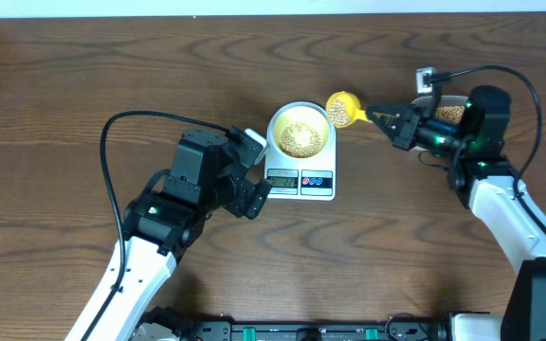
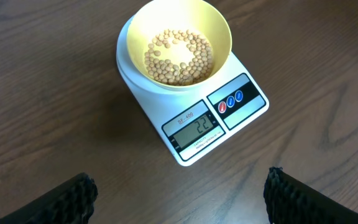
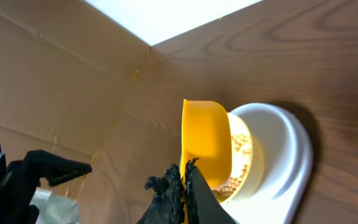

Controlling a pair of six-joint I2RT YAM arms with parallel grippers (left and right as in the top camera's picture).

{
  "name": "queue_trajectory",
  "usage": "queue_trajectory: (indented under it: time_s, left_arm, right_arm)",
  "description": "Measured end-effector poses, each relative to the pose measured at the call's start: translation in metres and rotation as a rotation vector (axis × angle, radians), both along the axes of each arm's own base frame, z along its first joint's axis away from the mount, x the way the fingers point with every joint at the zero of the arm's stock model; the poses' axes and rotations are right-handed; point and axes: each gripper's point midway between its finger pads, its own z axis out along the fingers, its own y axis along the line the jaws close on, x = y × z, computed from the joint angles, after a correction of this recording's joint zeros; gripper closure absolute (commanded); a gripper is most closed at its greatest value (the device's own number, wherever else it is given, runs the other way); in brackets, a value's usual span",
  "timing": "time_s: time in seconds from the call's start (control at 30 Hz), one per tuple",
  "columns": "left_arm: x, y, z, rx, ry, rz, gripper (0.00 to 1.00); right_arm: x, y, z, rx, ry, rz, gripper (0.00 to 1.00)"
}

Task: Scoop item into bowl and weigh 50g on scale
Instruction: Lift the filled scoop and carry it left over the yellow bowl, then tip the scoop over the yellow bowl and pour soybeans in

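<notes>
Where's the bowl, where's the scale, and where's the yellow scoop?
bowl (image 2: pixel 178 15), left wrist view, on the bare inner wall at its far side.
scale (image 2: pixel 196 126), left wrist view, on its grey display.
yellow scoop (image 3: pixel 205 140), right wrist view, on the outer side of its cup.

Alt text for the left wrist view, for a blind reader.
A pale-yellow bowl of tan beans sits on a white scale whose display reads 22, on a wooden table. Open jaws of the left gripper show at the bottom corners.

Overhead straight down on table (image 1: pixel 64 76); left wrist close over scale (image 2: pixel 232 99) and bowl (image 2: pixel 219 37) (mid-frame overhead), right wrist side-on.
</notes>
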Motion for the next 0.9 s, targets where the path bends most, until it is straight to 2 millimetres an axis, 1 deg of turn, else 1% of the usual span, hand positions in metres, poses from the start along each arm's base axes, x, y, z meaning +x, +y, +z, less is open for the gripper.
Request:
queue_trajectory:
  time_s: [0.3, 0.7, 0.9]
  left_arm:
    - [0.0, 0.0, 0.0, 0.0, 0.0, 0.0, 0.12]
    - [0.0, 0.0, 0.0, 0.0, 0.0, 0.0, 0.12]
    - [0.0, 0.0, 0.0, 0.0, 0.0, 0.0, 0.12]
  right_arm:
    - [-0.008, 0.035, -0.004, -0.029, -0.001, 0.043, 0.99]
    - [-0.012, 0.062, -0.01, -0.08, -0.021, 0.043, 0.99]
    - [-0.01, 0.064, -0.012, -0.105, -0.037, 0.027, 0.99]
